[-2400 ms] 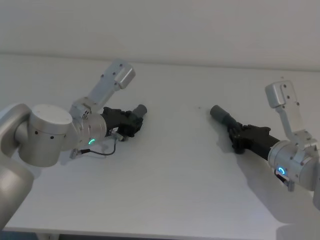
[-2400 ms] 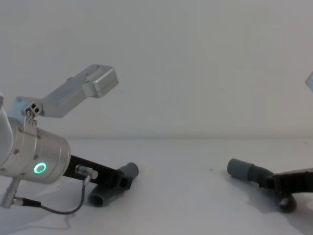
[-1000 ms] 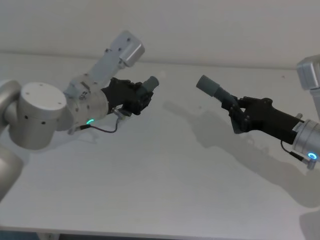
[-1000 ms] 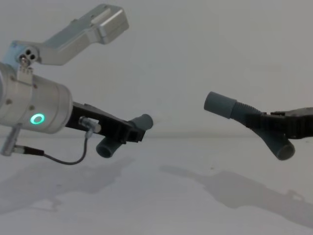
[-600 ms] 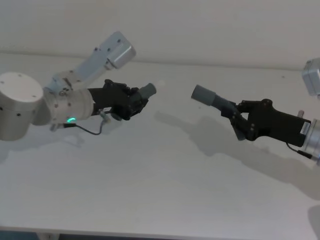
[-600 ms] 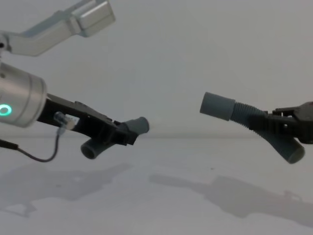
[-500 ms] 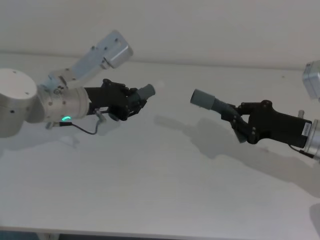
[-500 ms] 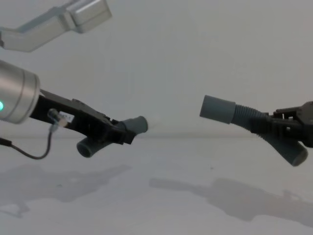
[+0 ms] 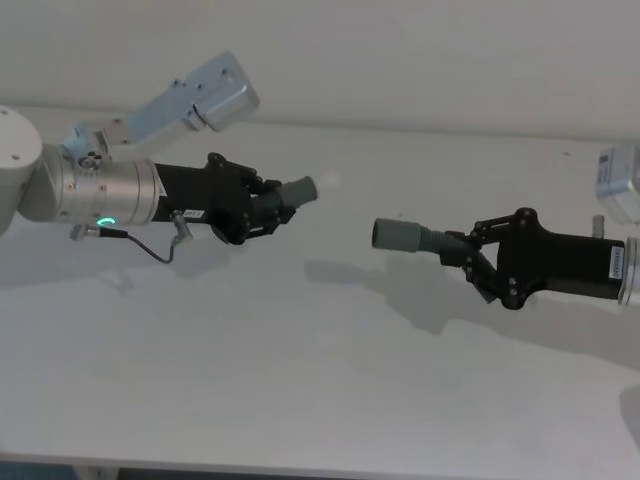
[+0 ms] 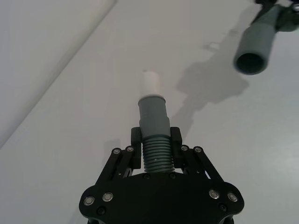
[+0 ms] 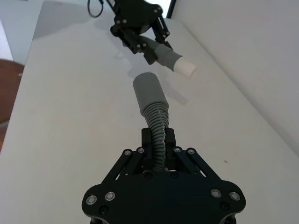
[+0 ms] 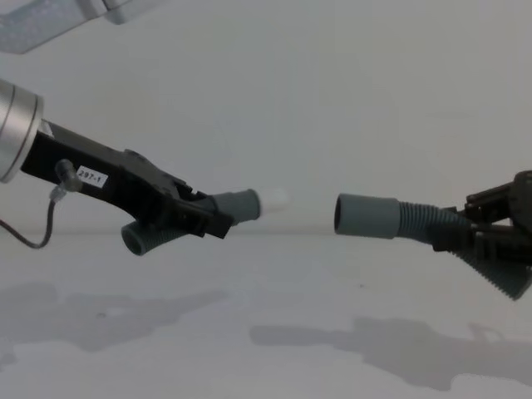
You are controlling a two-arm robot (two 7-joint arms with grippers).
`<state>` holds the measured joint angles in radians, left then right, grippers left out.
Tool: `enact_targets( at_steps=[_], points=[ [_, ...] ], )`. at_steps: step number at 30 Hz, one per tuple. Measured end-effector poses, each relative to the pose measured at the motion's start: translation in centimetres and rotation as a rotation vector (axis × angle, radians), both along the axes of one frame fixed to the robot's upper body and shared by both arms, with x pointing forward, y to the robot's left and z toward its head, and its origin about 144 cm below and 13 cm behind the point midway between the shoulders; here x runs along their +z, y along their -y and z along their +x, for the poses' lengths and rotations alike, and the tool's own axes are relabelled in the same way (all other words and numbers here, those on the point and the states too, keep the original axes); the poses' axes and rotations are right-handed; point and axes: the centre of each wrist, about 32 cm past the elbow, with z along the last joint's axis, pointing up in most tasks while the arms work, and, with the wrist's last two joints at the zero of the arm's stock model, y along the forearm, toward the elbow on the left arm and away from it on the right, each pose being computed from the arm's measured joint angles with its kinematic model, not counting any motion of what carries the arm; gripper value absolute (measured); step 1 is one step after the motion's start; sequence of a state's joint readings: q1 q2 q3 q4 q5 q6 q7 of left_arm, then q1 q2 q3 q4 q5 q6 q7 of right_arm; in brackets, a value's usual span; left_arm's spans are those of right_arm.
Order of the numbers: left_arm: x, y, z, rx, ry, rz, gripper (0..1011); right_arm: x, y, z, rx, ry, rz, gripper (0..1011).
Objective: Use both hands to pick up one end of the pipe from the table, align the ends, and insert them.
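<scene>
My left gripper (image 9: pixel 262 212) is clamped on the ribbed middle of the left hose piece (image 12: pixel 237 204), left of centre in the head view and clear of the bench (image 9: pixel 300 400). My right gripper (image 9: pixel 470 262) is closed on the ribs of the right hose piece (image 12: pixel 374 215), at the right of that view and also in the air. The two cuffs face each other across a gap near the middle of the chest view, not touching. There the white tip (image 12: pixel 273 199) sits slightly higher than the open mouth (image 10: pixel 251 63).

Both pieces look light: matte dark-grey rubbery plastic, curved, with free tails hanging below my fingers. I judge the corrugated stretch to be bendy and the smooth cuffs stiffer and more slippery. That makes the ribs the right place to hold, since my ridged fingers can bite into them.

The right piece shows a longer run of ribs between my fingers and its cuff, so I expect it to flex or buckle under an end-on push. The left piece is held just behind its cuff and should steer more firmly.
</scene>
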<state>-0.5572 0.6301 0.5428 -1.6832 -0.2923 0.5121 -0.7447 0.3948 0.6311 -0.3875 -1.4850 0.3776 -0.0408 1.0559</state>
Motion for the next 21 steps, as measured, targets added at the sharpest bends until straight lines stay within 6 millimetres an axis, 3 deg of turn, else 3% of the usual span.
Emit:
enact_targets(
  at_steps=[21],
  points=[
    [1.5, -0.6, 0.5, -0.208, -0.04, 0.066, 353, 0.7, -0.5, 0.6, 0.038, 0.051, -0.044, 155]
  ],
)
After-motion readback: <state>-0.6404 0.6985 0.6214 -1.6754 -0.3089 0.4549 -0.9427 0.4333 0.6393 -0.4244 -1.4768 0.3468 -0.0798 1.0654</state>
